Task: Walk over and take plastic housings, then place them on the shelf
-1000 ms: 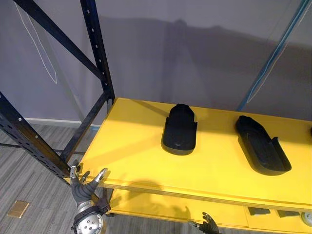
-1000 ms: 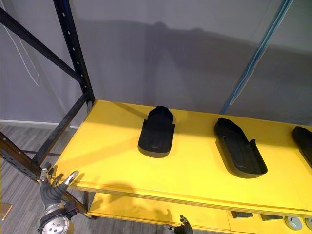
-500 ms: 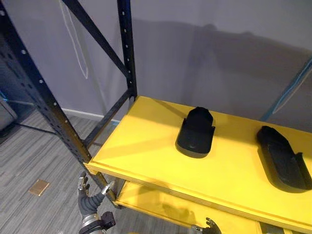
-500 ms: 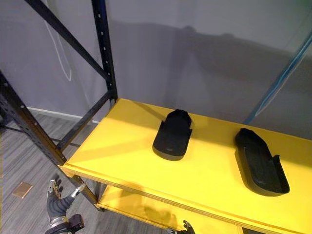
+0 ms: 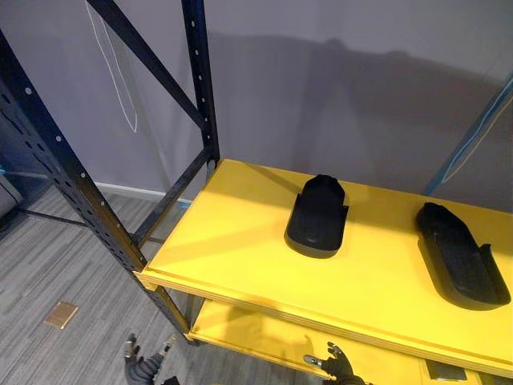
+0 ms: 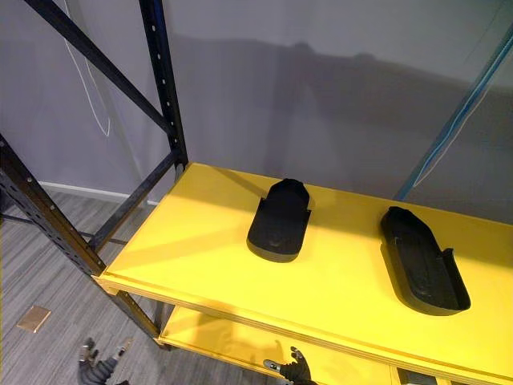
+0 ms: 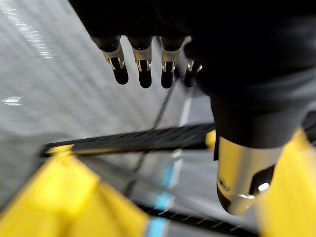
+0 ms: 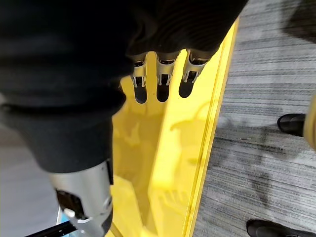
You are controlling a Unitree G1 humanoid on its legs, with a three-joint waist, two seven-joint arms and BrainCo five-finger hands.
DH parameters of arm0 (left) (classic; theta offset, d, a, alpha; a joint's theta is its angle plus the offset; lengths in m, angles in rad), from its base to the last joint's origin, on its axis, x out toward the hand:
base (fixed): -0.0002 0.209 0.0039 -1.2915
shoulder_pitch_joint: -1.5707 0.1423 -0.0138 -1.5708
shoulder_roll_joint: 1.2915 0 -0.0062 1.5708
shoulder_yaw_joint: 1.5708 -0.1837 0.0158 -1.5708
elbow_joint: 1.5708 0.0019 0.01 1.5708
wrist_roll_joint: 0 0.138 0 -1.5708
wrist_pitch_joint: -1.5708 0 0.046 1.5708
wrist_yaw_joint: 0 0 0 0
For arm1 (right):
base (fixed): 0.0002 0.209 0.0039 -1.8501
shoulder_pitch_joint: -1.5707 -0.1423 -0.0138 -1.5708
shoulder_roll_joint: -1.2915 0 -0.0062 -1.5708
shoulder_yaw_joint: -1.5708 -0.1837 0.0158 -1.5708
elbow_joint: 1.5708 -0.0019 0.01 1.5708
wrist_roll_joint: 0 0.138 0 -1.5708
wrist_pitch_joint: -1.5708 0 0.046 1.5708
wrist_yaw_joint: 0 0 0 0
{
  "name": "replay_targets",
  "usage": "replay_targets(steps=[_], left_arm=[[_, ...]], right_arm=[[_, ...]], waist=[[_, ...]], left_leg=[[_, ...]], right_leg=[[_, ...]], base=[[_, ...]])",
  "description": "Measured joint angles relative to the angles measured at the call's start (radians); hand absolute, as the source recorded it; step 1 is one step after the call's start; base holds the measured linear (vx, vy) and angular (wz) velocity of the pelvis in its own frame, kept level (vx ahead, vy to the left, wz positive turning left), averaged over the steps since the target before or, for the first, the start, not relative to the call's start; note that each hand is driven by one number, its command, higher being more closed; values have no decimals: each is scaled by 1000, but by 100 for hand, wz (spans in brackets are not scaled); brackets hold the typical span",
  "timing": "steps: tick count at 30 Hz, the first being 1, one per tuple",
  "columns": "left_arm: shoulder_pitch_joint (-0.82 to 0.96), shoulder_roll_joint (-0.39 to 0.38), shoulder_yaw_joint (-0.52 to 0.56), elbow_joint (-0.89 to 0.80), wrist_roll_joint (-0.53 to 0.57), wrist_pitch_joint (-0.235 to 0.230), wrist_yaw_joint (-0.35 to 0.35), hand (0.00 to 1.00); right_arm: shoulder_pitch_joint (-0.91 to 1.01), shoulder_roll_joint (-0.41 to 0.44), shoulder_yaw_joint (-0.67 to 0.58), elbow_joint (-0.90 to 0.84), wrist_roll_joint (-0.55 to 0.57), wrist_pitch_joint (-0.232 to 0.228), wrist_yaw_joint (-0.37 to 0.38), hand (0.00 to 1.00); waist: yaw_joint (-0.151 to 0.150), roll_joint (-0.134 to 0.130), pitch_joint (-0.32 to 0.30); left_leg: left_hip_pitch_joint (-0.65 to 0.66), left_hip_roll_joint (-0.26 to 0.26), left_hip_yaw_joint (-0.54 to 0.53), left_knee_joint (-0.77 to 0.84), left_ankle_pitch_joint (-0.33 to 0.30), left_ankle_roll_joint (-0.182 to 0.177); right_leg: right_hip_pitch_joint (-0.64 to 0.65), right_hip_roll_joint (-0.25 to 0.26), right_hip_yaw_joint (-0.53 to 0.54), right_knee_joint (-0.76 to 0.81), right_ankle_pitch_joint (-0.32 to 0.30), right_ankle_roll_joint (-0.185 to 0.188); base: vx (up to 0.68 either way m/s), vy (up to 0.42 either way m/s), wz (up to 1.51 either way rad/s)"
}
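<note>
Housings (image 5: 318, 216) lay mid-frame on the yellow shelf (image 5: 232, 241); left hand (image 5: 143, 370) and right hand (image 5: 338, 370), bottom edge, hung splayed, empty.

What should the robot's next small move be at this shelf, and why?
Probably step back and turn away to fetch another housing. The left robot hand and right robot hand hang low and open, holding nothing, while the left housing and right housing already lie apart on the yellow shelf, with bare board at its left end.

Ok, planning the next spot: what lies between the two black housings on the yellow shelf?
Nothing: the left eye view shows bare shelf between the left housing and the right housing.
</note>
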Motion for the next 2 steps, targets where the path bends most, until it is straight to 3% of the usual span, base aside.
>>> replay_targets(steps=[2], left_arm=[[-38, 10, -30, 127, 44, 23, -21, 0]], right_arm=[[1, -2, -3, 8, -8, 0, 1, 0]], waist=[[-17, 2, 1]], left_leg=[[22, 3, 6, -46, 20, -5]], right_leg=[[-2, 4, 5, -2, 0, 0]], base=[[21, -36, -5]])
